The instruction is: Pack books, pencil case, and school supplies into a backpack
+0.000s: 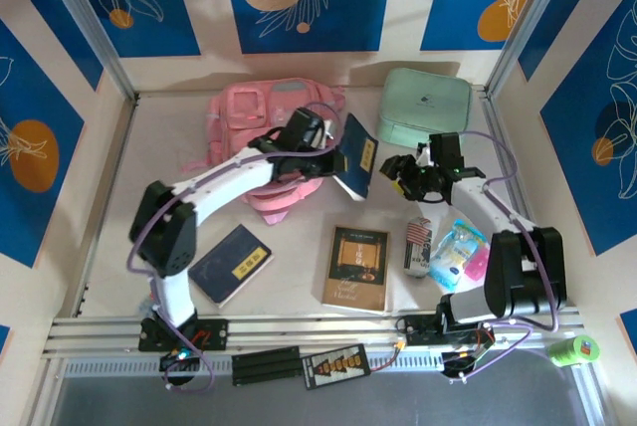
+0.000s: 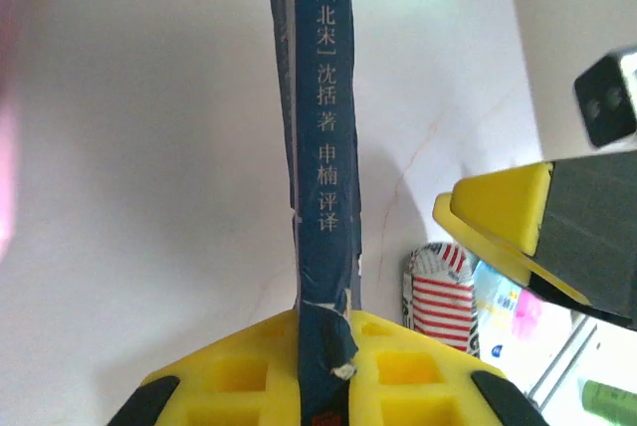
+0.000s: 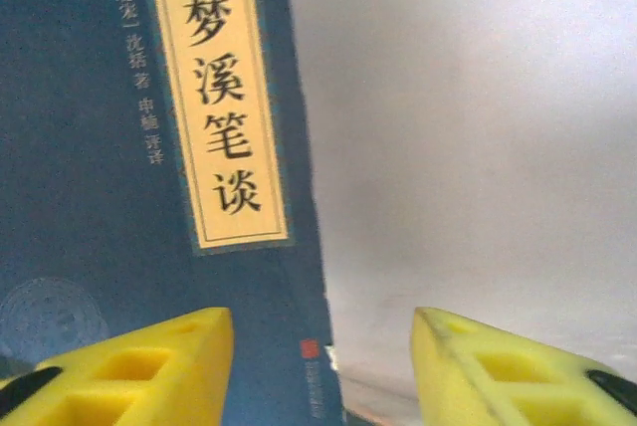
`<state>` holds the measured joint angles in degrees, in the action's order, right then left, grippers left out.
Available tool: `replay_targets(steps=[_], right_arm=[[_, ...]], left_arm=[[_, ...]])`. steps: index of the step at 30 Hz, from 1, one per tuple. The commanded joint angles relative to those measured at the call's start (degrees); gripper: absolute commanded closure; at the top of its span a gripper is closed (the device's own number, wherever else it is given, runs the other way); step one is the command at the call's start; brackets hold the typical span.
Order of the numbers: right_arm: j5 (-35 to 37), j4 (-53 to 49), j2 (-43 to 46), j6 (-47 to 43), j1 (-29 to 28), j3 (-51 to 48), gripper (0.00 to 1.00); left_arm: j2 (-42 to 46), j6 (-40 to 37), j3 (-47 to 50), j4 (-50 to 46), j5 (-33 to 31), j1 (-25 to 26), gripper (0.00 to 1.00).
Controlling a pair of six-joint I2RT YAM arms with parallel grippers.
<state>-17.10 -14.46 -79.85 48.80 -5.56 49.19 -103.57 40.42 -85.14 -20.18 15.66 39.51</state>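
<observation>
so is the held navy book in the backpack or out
Out. The navy book is on edge in the shut left gripper, held up beside the backpack.

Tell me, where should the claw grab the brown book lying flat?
Probably its left long edge, coming low from the left: the brown book lies flat and thin on the table, with bare space there, while a striped packet sits close on its right.

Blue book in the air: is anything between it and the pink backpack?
Nothing visible. The left hand holds the blue book up right beside the backpack; only the robot's own left arm lies over the backpack.
</observation>
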Motion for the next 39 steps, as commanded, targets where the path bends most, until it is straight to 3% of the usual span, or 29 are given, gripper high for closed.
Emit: replay_targets(steps=[1, 7, 14, 19, 24, 32, 39], right_arm=[[-10.16, 9.39, 2.51, 6.1, -0.38, -2.92, 0.37], [-14.56, 29.45, 4.92, 26.3, -6.18, -7.15, 0.22], [-0.56, 44.68, 4.74, 40.78, -19.21, -7.89, 0.13], [7.71, 50.48, 1.24, 44.37, -27.01, -5.75, 0.13], [11.46, 51.02, -4.04, 48.06, -31.12, -3.11, 0.13], [14.67, 54.58, -11.11, 49.32, -32.29, 1.17, 0.15], [17.59, 56.24, -15.52, 51.37, -32.73, 3.1, 0.3]], left_arm=[[8.01, 1.39, 5.55, 5.91, -5.7, -2.32, 1.0], [19.99, 5.21, 14.78, 12.15, -15.53, -3.09, 1.0], [30.08, 17.84, 27.72, 26.92, -21.01, -3.06, 1.0], [32.78, 26.65, 33.93, 35.69, -21.54, -2.97, 1.0], [33.57, 29.95, 36.75, 38.55, -22.46, -2.95, 1.0], [33.2, 32.5, 38.71, 39.32, -24.09, -3.15, 1.0], [32.98, 33.27, 39.44, 39.06, -24.54, -3.9, 1.0]])
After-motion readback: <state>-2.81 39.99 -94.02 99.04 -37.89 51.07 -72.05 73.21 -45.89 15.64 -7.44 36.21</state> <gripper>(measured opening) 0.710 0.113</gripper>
